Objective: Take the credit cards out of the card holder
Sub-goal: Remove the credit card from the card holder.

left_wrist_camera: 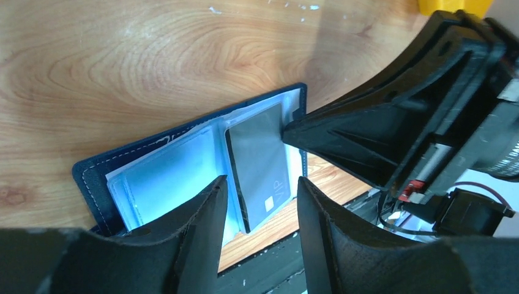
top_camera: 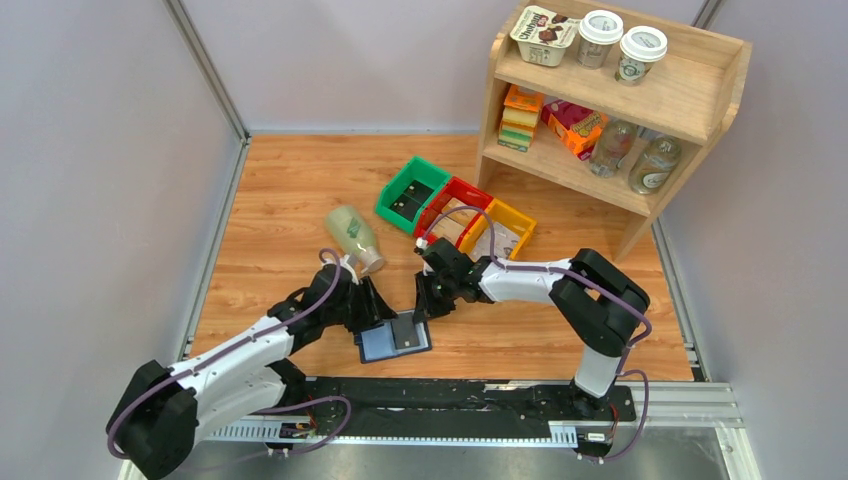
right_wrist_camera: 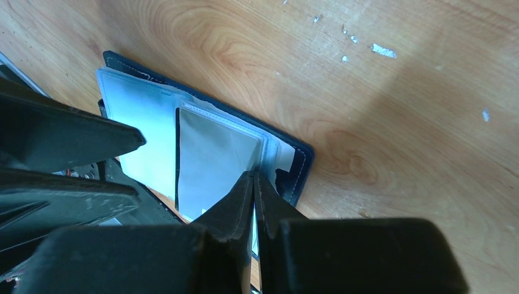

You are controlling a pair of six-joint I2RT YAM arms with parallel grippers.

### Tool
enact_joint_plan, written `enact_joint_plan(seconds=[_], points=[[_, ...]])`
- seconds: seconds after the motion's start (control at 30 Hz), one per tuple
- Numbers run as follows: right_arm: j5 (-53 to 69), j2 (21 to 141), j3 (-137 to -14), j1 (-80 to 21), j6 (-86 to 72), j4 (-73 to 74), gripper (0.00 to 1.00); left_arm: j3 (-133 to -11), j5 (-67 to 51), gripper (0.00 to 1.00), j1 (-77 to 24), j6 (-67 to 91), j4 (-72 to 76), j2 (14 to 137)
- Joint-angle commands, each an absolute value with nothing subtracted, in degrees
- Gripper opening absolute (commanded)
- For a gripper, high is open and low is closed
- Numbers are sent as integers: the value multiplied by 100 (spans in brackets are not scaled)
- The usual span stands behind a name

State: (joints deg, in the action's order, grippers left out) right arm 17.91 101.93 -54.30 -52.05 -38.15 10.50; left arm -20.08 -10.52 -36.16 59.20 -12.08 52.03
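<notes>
The navy card holder [top_camera: 372, 347] lies open on the wooden table near its front edge, pale blue sleeves facing up. A grey credit card [top_camera: 408, 332] marked VIP sits in the right half, its free edge facing the holder's middle fold. My left gripper [top_camera: 368, 303] is open and empty, its fingertips [left_wrist_camera: 214, 190] low over the holder's middle, straddling the card's near end. My right gripper [top_camera: 421, 311] is shut, its tip [right_wrist_camera: 253, 174] touching the sleeve at the card's far right corner [right_wrist_camera: 211, 165]. Whether it pinches anything I cannot tell.
A pale bottle [top_camera: 353, 237] lies just behind the left gripper. Green [top_camera: 412, 193], red [top_camera: 452, 211] and yellow [top_camera: 497, 231] bins stand behind the right gripper. A wooden shelf [top_camera: 700, 95] with groceries is at the back right. A black rail [top_camera: 450, 398] runs along the front edge.
</notes>
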Motion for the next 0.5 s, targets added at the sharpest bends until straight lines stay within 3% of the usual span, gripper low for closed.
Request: enact_joint_plan(seconds=[0.0,0.2,0.47], points=[[1485,10450,-5150,-5229,-3770,1257,8,-1802,-1327,54,-3604,6170,-695,5475],[1512,10415,-5001,-5229,-3823,1143,7,-1644,-1651,48,-3604,6319,-168,5984],[1521,10397,-4869,-5229,-3911,967,7,-1380,-1644,26,-3621,6784,378,5355]])
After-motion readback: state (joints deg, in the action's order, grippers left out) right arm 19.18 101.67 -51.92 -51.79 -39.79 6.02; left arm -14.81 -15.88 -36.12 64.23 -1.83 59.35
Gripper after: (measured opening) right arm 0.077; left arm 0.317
